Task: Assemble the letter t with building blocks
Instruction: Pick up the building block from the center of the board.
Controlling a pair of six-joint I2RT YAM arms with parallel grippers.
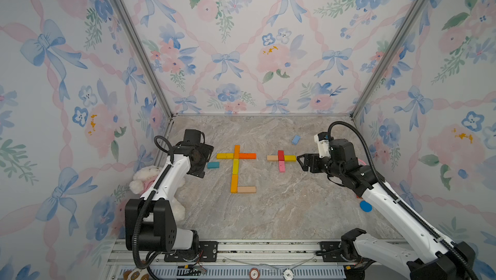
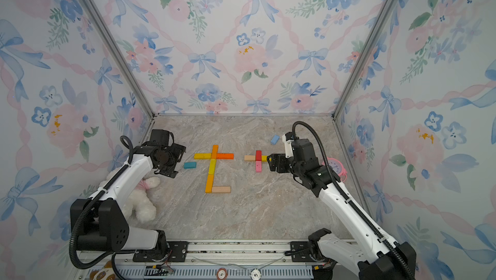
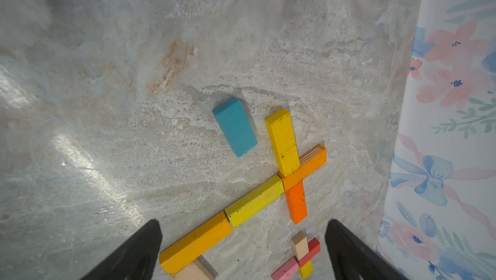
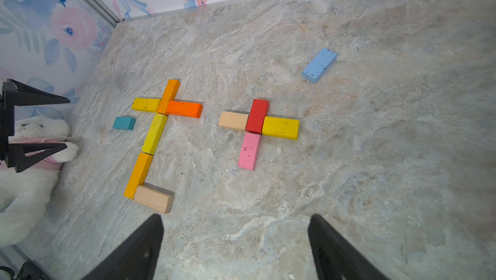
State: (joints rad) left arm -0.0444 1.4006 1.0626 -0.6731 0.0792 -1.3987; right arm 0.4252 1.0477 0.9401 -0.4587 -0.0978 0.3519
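Building blocks form two flat letter shapes on the marble floor. The larger has an orange top [image 1: 236, 151], yellow [image 1: 225, 156] and orange-red [image 1: 247, 155] arms, a yellow-green and orange stem [image 1: 234, 174] and a bare wood foot [image 1: 246, 189]. The smaller joins red [image 1: 280, 155], wood [image 4: 233, 120], yellow [image 4: 280, 128] and pink [image 4: 249, 151] blocks. A teal block [image 3: 234, 126] lies loose just right of my open, empty left gripper [image 1: 208, 161]. A light blue block [image 4: 319, 64] lies loose farther back. My right gripper [image 1: 300, 162] stands open and empty beside the small shape's yellow arm.
A white plush toy [image 1: 150, 182] lies under the left arm by the left wall. A blue disc [image 1: 365, 206] sits beside the right arm, and a pink alarm clock [image 2: 335, 170] stands behind it. Patterned walls close three sides; a metal rail [image 1: 268, 246] runs along the front.
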